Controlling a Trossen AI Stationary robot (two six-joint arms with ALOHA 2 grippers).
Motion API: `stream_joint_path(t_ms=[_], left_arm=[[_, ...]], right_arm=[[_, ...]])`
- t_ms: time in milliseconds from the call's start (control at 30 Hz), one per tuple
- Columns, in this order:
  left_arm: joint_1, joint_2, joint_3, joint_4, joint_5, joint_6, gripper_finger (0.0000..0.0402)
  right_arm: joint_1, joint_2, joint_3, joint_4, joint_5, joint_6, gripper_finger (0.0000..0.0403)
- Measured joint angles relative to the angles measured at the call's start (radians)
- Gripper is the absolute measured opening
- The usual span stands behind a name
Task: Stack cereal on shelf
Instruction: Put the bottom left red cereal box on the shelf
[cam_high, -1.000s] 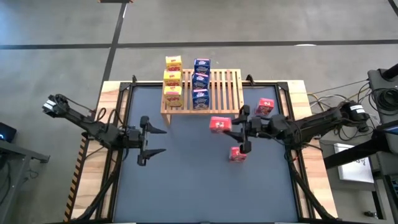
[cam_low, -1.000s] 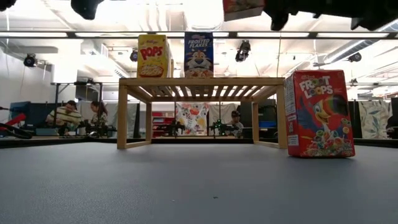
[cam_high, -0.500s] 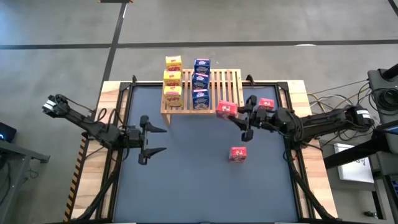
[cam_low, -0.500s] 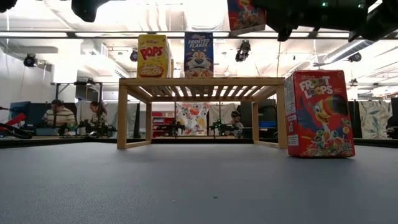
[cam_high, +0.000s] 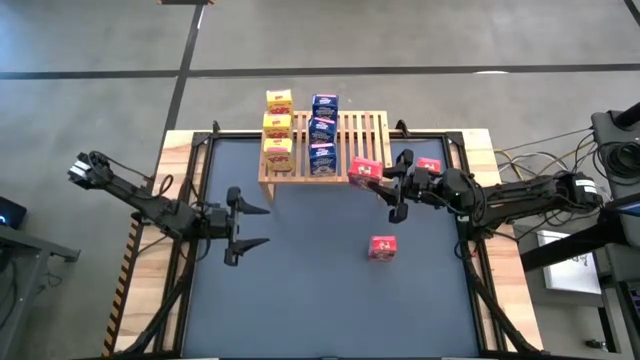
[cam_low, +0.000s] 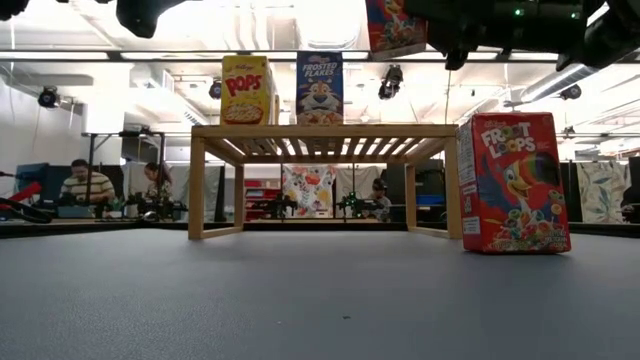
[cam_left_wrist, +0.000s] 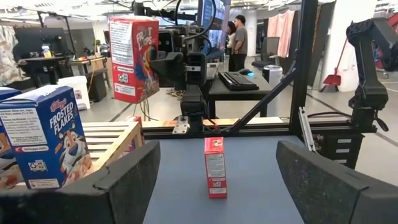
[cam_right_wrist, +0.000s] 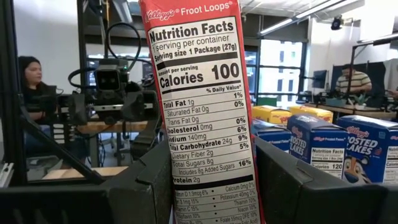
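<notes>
Right end effector (cam_high: 385, 183) clamped on a red cereal box (cam_high: 364, 172), held upright above the shelf's (cam_high: 350, 130) front right edge. Advise: carry it further over the free slats beside the blue row (cam_high: 323, 131), lower level, then release. Left end effector (cam_high: 250, 226) wide, empty, waiting over the worktop (cam_high: 300, 290).

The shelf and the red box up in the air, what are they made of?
The shelf looks like pale bare wood: matte slats and legs. The red cereal box held by the right gripper looks like thin printed cardboard, slightly glossy, with folded edges.
</notes>
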Motion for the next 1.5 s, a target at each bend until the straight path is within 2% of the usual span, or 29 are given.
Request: stream_joint_path(t_ms=[567, 733, 967, 1067, 1233, 1500], left_arm=[[0.0, 0.01, 0.0, 0.004, 0.0, -0.01, 0.0303], [0.0, 0.008, 0.0, 0.005, 0.0, -0.01, 0.0303], [0.0, 0.003, 0.0, 0.005, 0.001, 0.014, 0.0303], [0.0, -0.006, 0.0, 0.005, 0.0, 0.036, 0.0303], [0.008, -0.025, 0.0, 0.0, -0.012, 0.078, 0.0303], [0.061, -0.068, 0.0, -0.043, -0.014, 0.124, 0.0303]], right_arm=[[-0.001, 0.0, -0.002, 0.0, 0.001, -0.011, 0.0166], [-0.042, -0.017, -0.002, -0.001, -0.001, -0.018, 0.0166], [-0.185, -0.047, -0.002, -0.007, -0.134, 0.025, 0.0166], [-0.272, -0.045, -0.002, -0.008, -0.18, 0.056, 0.0166], [-0.428, -0.04, -0.002, -0.006, -0.316, 0.103, 0.0166], [-0.646, -0.021, 0.036, 0.004, -0.464, 0.123, 0.0166]])
